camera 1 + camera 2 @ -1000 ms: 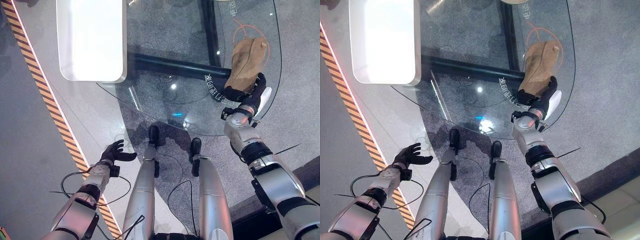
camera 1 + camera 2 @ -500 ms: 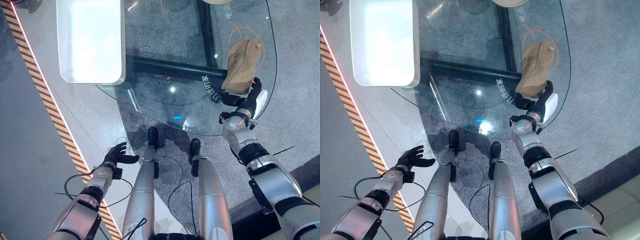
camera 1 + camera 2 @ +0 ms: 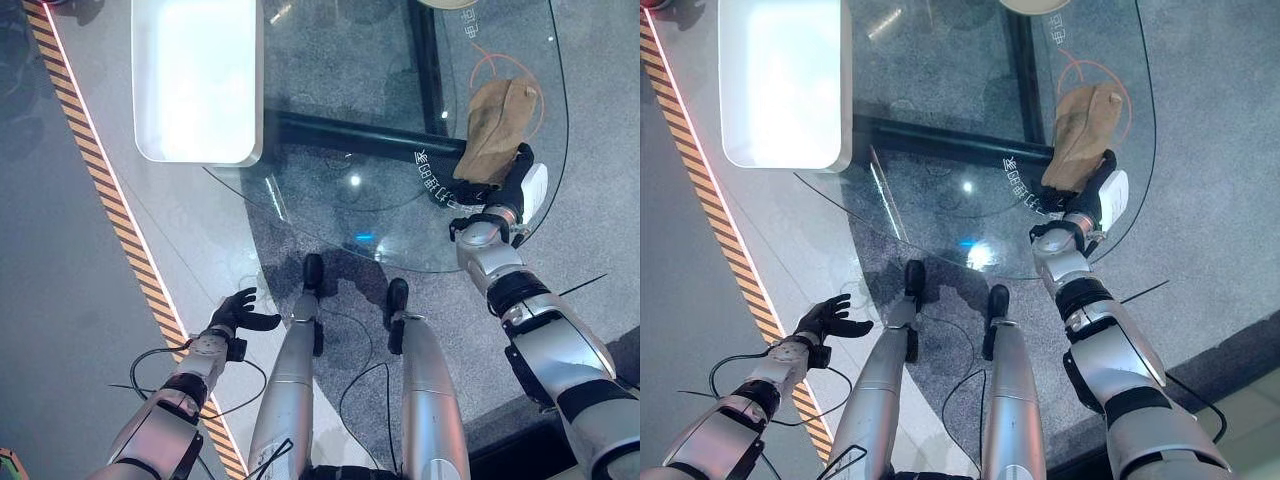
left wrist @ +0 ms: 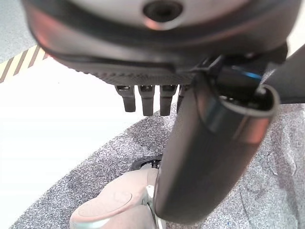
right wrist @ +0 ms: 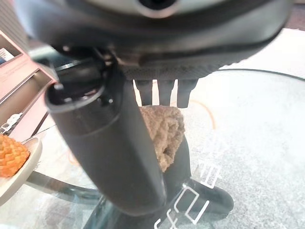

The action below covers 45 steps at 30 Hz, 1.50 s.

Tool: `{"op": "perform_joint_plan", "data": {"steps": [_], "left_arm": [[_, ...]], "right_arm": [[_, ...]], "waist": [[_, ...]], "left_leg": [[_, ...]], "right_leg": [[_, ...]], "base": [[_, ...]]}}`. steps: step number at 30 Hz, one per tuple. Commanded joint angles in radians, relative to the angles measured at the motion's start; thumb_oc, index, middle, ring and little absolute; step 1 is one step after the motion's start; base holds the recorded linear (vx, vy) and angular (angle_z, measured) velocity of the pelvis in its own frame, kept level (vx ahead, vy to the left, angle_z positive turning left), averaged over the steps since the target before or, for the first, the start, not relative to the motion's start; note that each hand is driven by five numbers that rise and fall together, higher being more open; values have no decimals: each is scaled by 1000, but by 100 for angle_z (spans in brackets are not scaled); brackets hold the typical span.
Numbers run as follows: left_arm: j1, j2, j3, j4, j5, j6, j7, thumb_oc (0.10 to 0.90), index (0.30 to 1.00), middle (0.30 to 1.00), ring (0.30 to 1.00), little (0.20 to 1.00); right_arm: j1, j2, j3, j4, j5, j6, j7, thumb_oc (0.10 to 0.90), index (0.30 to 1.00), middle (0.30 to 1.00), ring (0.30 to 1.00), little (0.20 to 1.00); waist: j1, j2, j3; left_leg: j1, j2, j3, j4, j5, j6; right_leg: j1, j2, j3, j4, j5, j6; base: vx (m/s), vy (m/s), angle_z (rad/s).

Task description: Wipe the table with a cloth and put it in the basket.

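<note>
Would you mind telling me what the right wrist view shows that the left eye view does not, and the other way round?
Right wrist view alone: an orange, pinecone-like object on a pale dish. Left eye view alone: the white tray, the striped floor tape and the open left hand off the table. Both: the brown cloth on the glass table, with the right hand at its near end.

Showroom/demo hall: glass table, hazard-striped floor tape, white bench.

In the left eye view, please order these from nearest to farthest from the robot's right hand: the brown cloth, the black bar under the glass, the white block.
1. Brown cloth: at the right hand, on the glass table.
2. Black bar: under the glass, left of the hand.
3. White block: far left.
</note>
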Motion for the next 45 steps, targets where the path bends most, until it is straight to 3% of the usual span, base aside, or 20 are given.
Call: {"op": "perform_joint_plan", "data": {"steps": [1,15,22,30,38,39,40,41,45], "left_arm": [[21,3,-5,32,17,-4,8,800,900,900,900,900],[29,-5,-8,24,18,-5,8,800,900,900,900,900],[41,-10,-12,15,17,-8,17,800,900,900,900,900],[43,-12,-15,9,19,-8,17,800,900,900,900,900],[36,-12,-27,1,20,4,13,800,900,900,900,900],[35,-11,-30,-2,19,8,10,800,900,900,900,900],[33,-9,-33,-3,19,10,8,800,900,900,900,900],[33,-9,-34,-2,19,9,7,800,900,900,900,900],[31,-10,-37,-5,19,12,6,800,900,900,900,900]], "right_arm": [[-91,-97,26,-10,-23,-53,-10,800,900,900,900,900],[-97,-73,-28,17,237,-115,82,800,900,900,900,900],[-96,-69,-27,19,212,-112,118,800,900,900,900,900],[-114,-71,21,11,77,-45,190,800,900,900,900,900],[-137,-66,77,19,56,-5,241,800,900,900,900,900],[-140,-66,85,24,49,2,257,580,712,712,712,680],[-146,-66,92,29,40,11,263,580,712,712,712,680],[-149,-67,96,33,42,16,268,100,300,300,300,200],[-158,-63,105,49,61,26,275,100,300,300,300,200]], "waist": [[0,25,-19],[3,35,-19],[6,38,-19],[11,38,-19],[21,40,-19],[23,42,-19],[24,42,-19],[25,43,-19],[29,46,-19]], "left_leg": [[0,-78,54,166,-194,80],[3,-80,56,161,-190,80],[0,-82,53,156,-184,80],[-4,-87,50,151,-180,82],[-3,-91,48,147,-174,82],[-6,-92,48,150,-174,82],[-6,-93,48,150,-173,83],[-6,-93,48,149,-173,83],[-6,-94,49,149,-173,83]], "right_leg": [[31,36,-49,-189,116,10],[28,35,-48,-187,116,5],[22,36,-49,-186,120,8],[18,36,-53,-189,125,8],[20,32,-62,-195,130,10],[19,31,-63,-194,130,10],[19,31,-64,-196,131,10],[20,30,-65,-197,131,10],[20,27,-69,-199,133,11]], "base": [[0,0,0],[0,0,0],[0,0,0],[0,0,0],[0,0,0],[0,0,0],[0,0,0],[0,0,0],[0,0,0]]}}
